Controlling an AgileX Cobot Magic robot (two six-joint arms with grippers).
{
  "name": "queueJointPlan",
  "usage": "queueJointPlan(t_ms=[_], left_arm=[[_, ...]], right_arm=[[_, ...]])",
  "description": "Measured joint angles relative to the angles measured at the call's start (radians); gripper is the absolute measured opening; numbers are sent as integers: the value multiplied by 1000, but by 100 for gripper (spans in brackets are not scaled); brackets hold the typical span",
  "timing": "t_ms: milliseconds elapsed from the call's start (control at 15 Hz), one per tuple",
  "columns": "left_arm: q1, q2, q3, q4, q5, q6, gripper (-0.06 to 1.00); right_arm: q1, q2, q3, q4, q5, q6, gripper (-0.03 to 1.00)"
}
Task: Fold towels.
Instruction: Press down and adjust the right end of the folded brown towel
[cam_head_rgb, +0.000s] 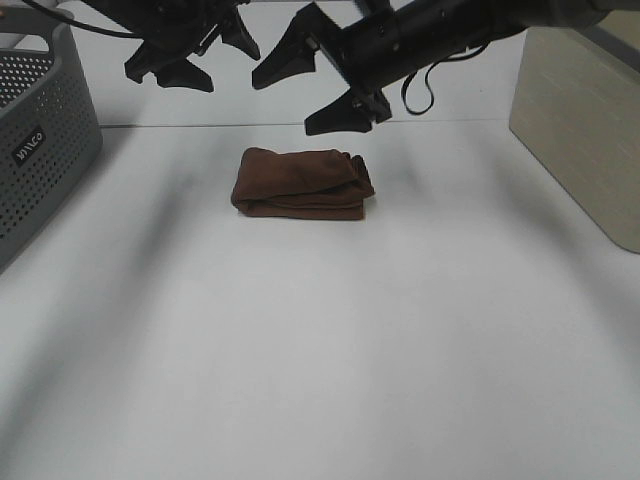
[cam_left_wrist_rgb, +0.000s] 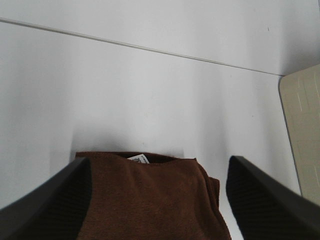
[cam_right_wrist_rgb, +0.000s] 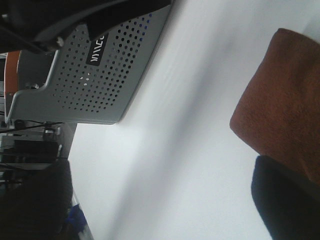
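The dark reddish-brown towel (cam_head_rgb: 300, 183) lies folded in a small thick bundle on the white table, at the middle back. In the left wrist view the towel (cam_left_wrist_rgb: 145, 200) shows its small white tag (cam_left_wrist_rgb: 139, 159) at the far edge. My left gripper (cam_head_rgb: 195, 60) hangs open above and behind the towel, its fingers (cam_left_wrist_rgb: 50, 205) spread wide on either side of it and apart from it. My right gripper (cam_head_rgb: 285, 105) is open and empty, raised above the towel's back edge. The right wrist view shows the towel's corner (cam_right_wrist_rgb: 280, 100) beside one finger (cam_right_wrist_rgb: 285, 200).
A grey perforated basket (cam_head_rgb: 40, 140) stands at the left edge and also shows in the right wrist view (cam_right_wrist_rgb: 100, 75). A beige box (cam_head_rgb: 580, 120) stands at the back right and also shows in the left wrist view (cam_left_wrist_rgb: 302, 130). The white table (cam_head_rgb: 320, 350) stretches in front of the towel.
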Motion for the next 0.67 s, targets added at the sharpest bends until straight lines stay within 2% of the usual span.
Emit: queueJointPlan(t_ms=[133,467,667], left_arm=[[1,0,0,17,14,0,71],[1,0,0,23,39,2,71],[1,-9,0,57,75,3,71]], right_arm=[[0,74,0,45,2,-12,91],[-2,168,0,49,5,12,91],[-16,165,-39,60,93,23,91]])
